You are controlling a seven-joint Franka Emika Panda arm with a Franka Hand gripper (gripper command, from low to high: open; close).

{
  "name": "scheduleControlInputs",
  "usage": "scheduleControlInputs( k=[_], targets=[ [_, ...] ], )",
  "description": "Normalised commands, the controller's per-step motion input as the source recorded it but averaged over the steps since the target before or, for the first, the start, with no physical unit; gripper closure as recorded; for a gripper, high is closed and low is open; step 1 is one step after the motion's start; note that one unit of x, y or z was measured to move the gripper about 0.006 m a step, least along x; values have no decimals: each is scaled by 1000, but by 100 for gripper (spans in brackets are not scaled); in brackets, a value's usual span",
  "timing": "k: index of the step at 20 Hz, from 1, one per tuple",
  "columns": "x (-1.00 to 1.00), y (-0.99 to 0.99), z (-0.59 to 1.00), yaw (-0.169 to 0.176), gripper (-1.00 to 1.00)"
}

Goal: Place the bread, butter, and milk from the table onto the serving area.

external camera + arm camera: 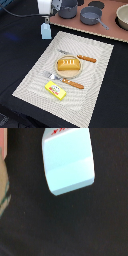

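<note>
Bread [68, 64] sits on the plate [56, 68] and butter [55, 89] on the mat [95, 70], so only the milk [46, 31] is left. It stands off the mat's far corner, on the black tabletop [15, 55], below the open pincer [46, 21]. It looks tilted in the wrist view, so a sloppy grasp could tip it.

A pinkish board [75, 24] holds two grey pots [67, 8] [91, 15] and what may be a beige bowl [122, 16].
</note>
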Motion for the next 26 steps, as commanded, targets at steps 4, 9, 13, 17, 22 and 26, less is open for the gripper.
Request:
scheduleControlInputs(
  k=[4,9,13,17,22,26],
  targets=[
    [-76,-82,-267,55,-100],
    [-121,-13,-339,46,-100],
    [-204,-39,-357,38,-100],
    [-304,-73,-374,47,-100],
    [-337,-95,-307,56,-100],
    [-356,-132,-299,47,-100]
  ],
)
